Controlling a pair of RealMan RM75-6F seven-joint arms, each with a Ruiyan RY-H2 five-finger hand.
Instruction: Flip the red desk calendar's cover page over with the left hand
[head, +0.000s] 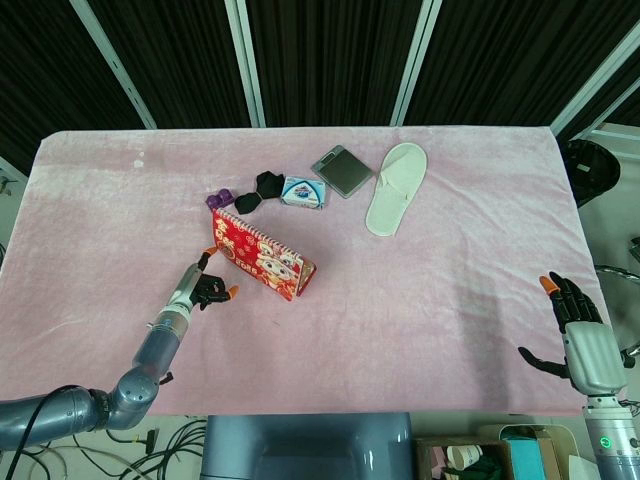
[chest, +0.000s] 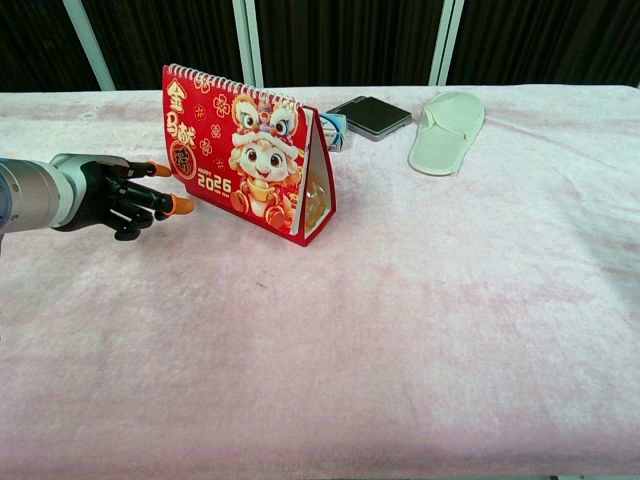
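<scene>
The red desk calendar (head: 258, 255) stands upright as a tent on the pink table, spiral binding on top. Its cover (chest: 232, 155) shows a cartoon lion dancer and "2026" and faces the robot. My left hand (head: 207, 285) hovers just left of the calendar's lower left corner, fingers spread and pointing at it with orange tips, holding nothing; in the chest view this left hand (chest: 120, 198) stops a little short of the cover. My right hand (head: 578, 330) hangs open off the table's right front corner, far from the calendar.
Behind the calendar lie a purple and black object (head: 240, 197), a small blue and white pack (head: 302, 192), a grey flat device (head: 342, 171) and a white slipper (head: 396, 188). The pink cloth (head: 420, 320) covers the whole table.
</scene>
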